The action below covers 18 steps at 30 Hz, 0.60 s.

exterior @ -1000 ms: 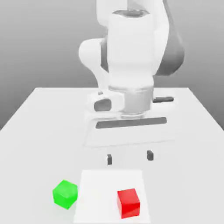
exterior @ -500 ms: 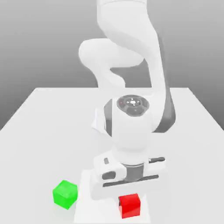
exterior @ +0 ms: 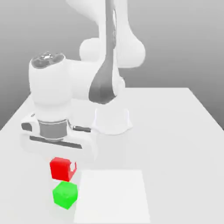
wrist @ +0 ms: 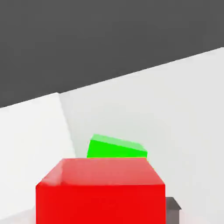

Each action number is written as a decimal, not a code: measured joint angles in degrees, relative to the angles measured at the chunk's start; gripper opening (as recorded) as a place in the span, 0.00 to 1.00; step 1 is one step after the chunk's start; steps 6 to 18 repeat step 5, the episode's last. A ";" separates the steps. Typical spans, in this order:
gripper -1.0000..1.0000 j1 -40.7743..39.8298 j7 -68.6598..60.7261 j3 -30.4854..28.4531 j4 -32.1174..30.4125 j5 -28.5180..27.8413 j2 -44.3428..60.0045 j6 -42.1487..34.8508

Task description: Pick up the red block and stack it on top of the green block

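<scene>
In the exterior view my gripper [exterior: 62, 169] is shut on the red block [exterior: 61, 169], a small bright red cube held off the table. It hangs just above the green block [exterior: 65, 194], a same-sized green cube resting on the white table near the front edge, and a small gap shows between them. In the hand view the red block [wrist: 100, 190] sits close in front, one dark fingertip [wrist: 173, 210] shows beside it, and the green block [wrist: 114, 148] lies beyond it on the table.
A lighter square patch [exterior: 113, 196] marks the table to the exterior view's right of the green block. The arm's base [exterior: 112, 120] stands at mid-table behind it. The table's front edge runs close to the green block.
The gripper closed on the red block at the patch's right side, lifted it, and carried it to the exterior view's left, over the green block. The green block stayed put.
</scene>
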 joint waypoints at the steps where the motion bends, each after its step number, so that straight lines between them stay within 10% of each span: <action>1: 0.00 -0.27 -0.49 0.40 0.07 0.73 1.98 1.88; 2: 1.00 -0.51 -0.83 0.73 0.13 1.22 3.40 3.23; 18: 1.00 -0.51 -0.83 0.73 0.13 1.22 3.40 3.23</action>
